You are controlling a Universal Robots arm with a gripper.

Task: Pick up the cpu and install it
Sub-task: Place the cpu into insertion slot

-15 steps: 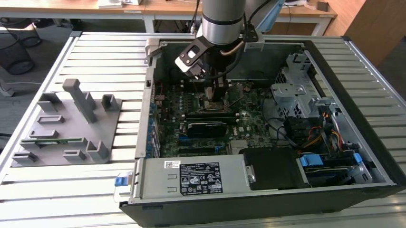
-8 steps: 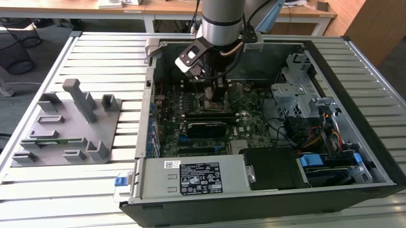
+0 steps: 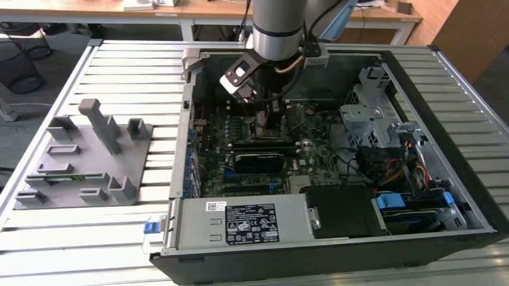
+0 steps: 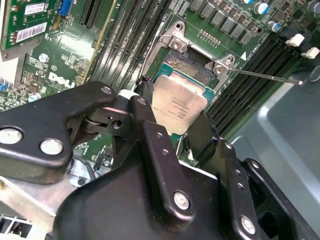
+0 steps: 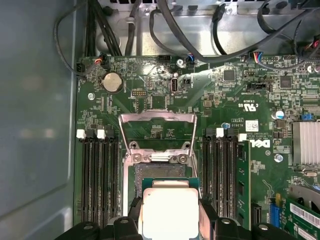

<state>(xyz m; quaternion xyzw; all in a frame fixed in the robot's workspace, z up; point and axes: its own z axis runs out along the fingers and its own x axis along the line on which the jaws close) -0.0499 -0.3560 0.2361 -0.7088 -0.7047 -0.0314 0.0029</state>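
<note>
Pick-up done: gripper [image 4: 172,120] clamped on cpu [image 4: 180,102], gripped at two opposite edges. Cpu was over open socket [image 5: 160,172], metal frame [image 5: 156,118] raised. Contact unclear. Cpu not yet seated.

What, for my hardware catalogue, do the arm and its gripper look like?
The arm is a smooth silver-grey cylinder with black cables running beside it. The gripper is matt black metal: angular linked plates joined by silver screws, ending in narrow black fingers. A black-and-white box is fixed near the wrist.
</note>
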